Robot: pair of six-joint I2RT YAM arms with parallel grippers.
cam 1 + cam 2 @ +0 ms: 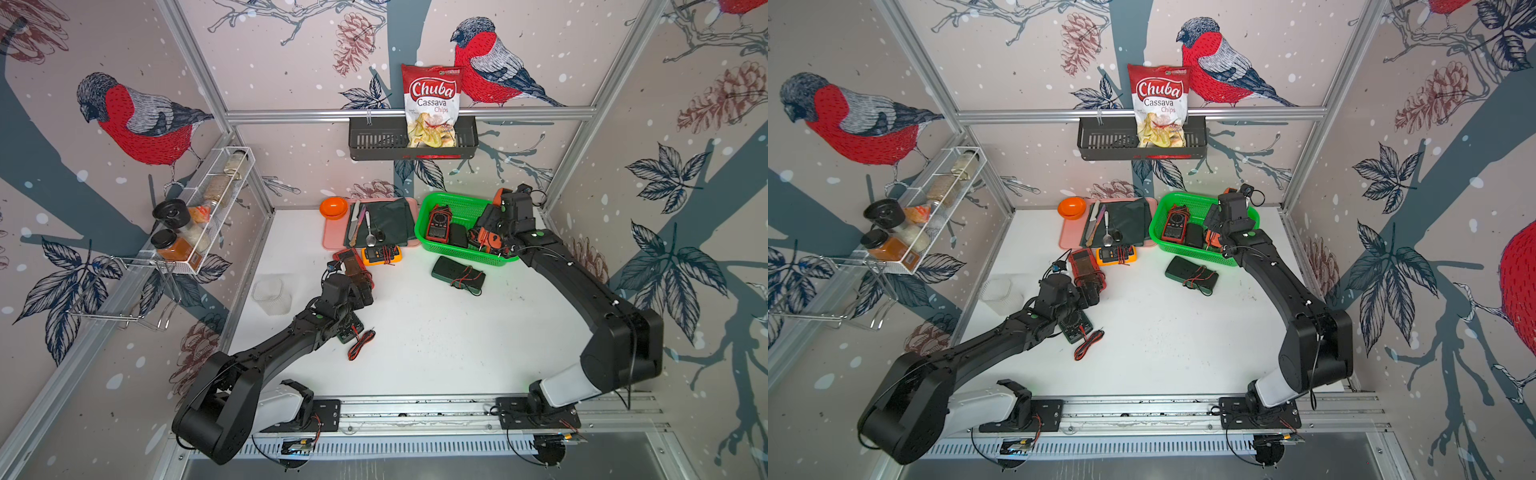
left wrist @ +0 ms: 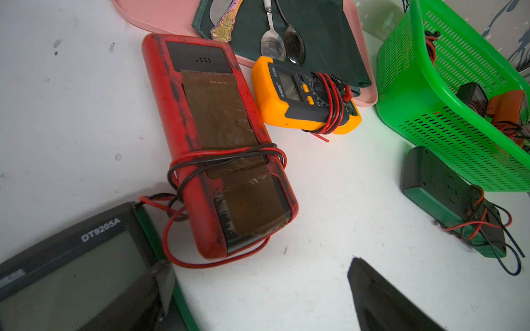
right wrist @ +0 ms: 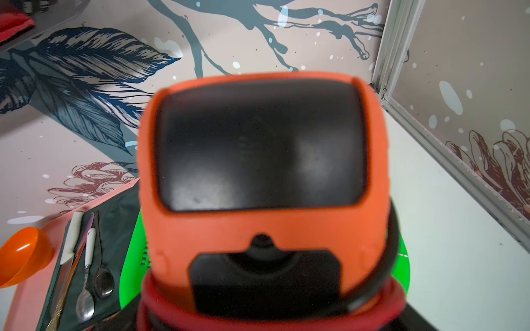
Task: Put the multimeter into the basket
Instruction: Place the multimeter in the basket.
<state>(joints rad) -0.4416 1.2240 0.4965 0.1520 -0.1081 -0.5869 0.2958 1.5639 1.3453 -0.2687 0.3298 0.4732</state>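
At the basket [image 1: 457, 194], right fingers [image 1: 485, 219] grip an orange multimeter [image 3: 258, 229]; left fingers [image 2: 381, 301] spread wide over the DT9205A meter [image 2: 86, 272].

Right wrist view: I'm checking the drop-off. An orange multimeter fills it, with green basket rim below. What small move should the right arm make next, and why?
Probably lower it slightly before any release. The right gripper seems to grip the orange multimeter, tilted, over the basket, beside a red multimeter already inside; releasing lower should keep it from tipping out.

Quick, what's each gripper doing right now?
Left gripper: open, empty.
Right gripper: closed on the orange meter.
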